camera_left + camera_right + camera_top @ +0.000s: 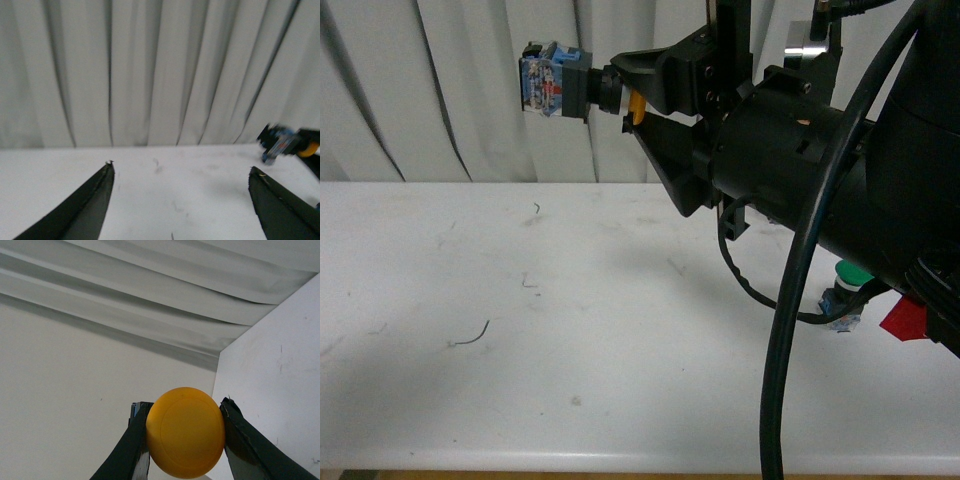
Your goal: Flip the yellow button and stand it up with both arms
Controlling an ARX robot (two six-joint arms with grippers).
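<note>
The yellow button (552, 82) hangs sideways high above the white table (520, 300), its blue-grey base pointing left and a sliver of yellow cap between the fingers. My right gripper (620, 95) is shut on its cap and black collar. The right wrist view shows the round yellow cap (185, 439) face-on, squeezed by the right gripper (185, 404). My left gripper (181, 172) is open over the bare table, with nothing between its fingers. In that view the yellow button (281, 142) appears far off to one side. The left arm is out of the front view.
A green-capped button (855, 275) sits on the table at the right, partly hidden behind the right arm. A thick black cable (785, 340) hangs in front. A white curtain (440, 90) closes the back. The table's front edge (520, 465) runs along the bottom.
</note>
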